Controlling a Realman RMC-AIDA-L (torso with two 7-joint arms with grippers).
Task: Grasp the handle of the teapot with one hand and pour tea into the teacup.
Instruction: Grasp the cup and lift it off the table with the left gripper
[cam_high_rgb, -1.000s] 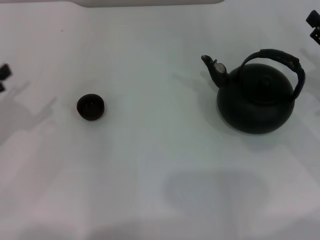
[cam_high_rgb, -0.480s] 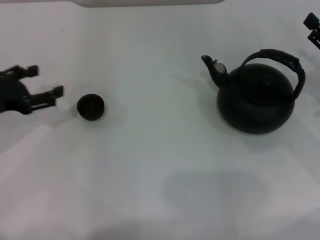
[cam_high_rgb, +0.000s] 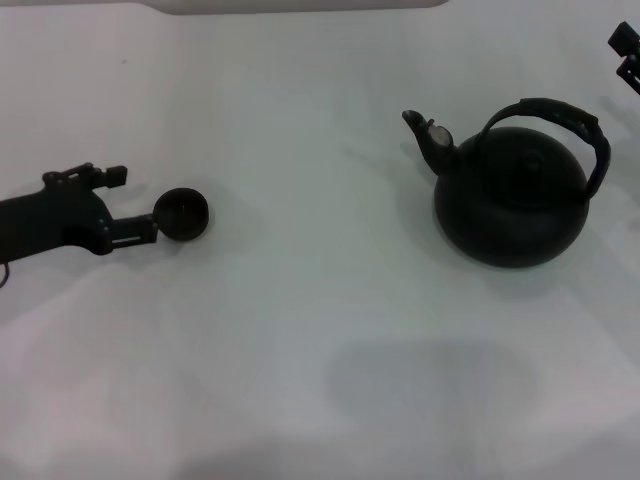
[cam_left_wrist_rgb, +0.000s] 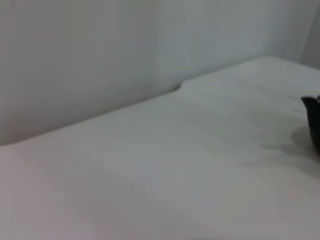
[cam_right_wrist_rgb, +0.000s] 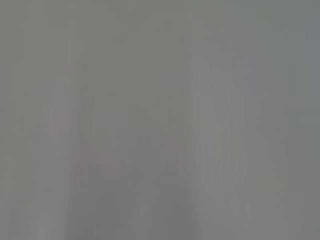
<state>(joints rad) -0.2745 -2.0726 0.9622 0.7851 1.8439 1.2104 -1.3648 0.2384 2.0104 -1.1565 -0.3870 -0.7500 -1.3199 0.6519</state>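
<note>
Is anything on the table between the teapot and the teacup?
Nothing visible: bare table lies between the teapot and the teacup. The left gripper sits on the teacup's left side.

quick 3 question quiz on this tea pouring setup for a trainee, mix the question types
1. True or false: the right gripper is clamped on the handle of the teapot.
2. Which gripper is next to the teacup? A) left B) right C) neither
3. Fill in: the teapot's spout points toward the robot's ____ side.

Key:
1. False. It sits at the table's far right edge, apart from the handle.
2. A. The left gripper is open, one finger reaching the teacup's side.
3. left, toward the teacup.
</note>
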